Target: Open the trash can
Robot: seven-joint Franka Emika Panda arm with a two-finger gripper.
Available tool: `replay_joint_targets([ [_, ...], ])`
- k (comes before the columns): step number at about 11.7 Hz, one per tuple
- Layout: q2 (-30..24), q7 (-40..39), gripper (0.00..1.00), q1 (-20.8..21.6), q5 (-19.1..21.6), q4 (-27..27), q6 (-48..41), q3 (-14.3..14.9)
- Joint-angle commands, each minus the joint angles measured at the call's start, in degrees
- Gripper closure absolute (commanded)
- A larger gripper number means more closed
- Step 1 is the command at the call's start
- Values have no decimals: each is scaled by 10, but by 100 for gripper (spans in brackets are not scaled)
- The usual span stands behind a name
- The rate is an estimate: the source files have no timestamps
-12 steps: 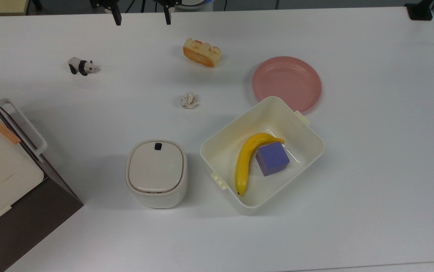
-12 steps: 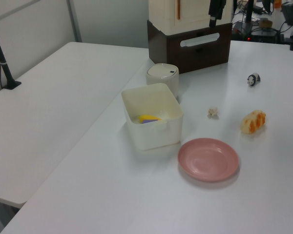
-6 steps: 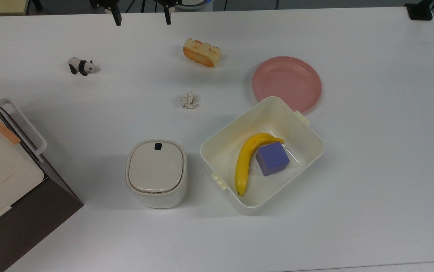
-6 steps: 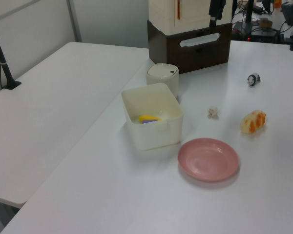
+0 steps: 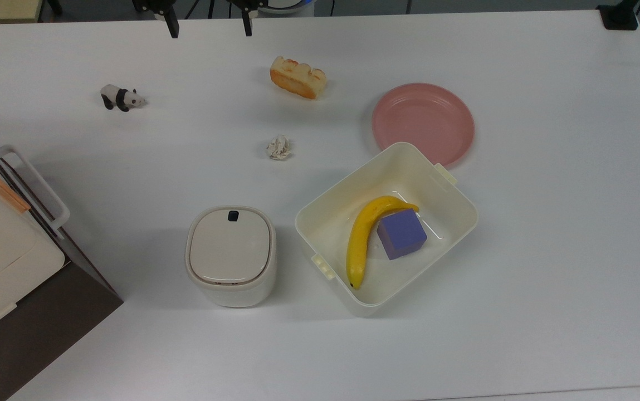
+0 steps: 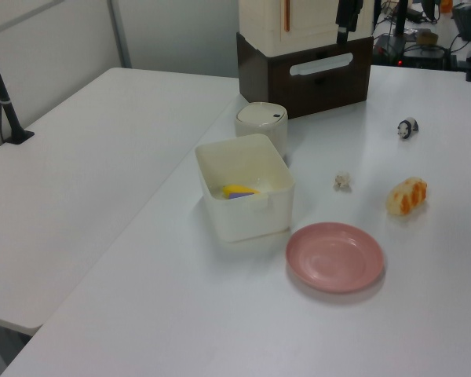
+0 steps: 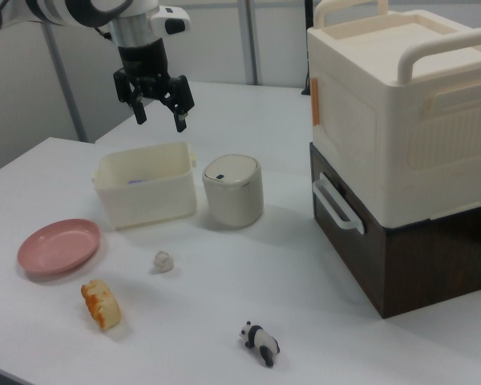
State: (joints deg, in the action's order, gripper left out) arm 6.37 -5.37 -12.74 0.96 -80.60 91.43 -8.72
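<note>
The trash can [image 5: 230, 253] is a small cream-white bin with a beige lid lying shut and a dark button [image 5: 233, 215] at the lid's far edge. It stands on the white table between a brown-and-cream box stack and a cream tub, and shows too in the left view [image 6: 261, 122] and the right view [image 7: 232, 188]. My gripper [image 5: 210, 25] hangs open and empty at the top edge of the top view, far from the trash can. In the right view my gripper [image 7: 159, 115] is raised well above the table.
The cream tub [image 5: 453, 192] holds a banana [image 5: 361, 236] and a purple cube [image 5: 401, 234]. A pink plate [image 5: 423, 122], a bread piece [image 5: 298, 77], a crumpled paper ball [image 5: 278, 147] and a toy panda [image 5: 121, 98] lie on the table. The box stack [image 7: 401, 144] is tall.
</note>
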Motion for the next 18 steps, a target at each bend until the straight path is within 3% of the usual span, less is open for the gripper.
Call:
replay_joint_targets([
  [1,-14,-16,0,1,2,-12,-2,6],
  [15,-14,-47,1,-4,-3,-12,-21,5],
  [16,-14,-46,4,-4,-2,-12,-20,5],
  [18,-13,-47,28,-1,-3,-15,-15,4],
])
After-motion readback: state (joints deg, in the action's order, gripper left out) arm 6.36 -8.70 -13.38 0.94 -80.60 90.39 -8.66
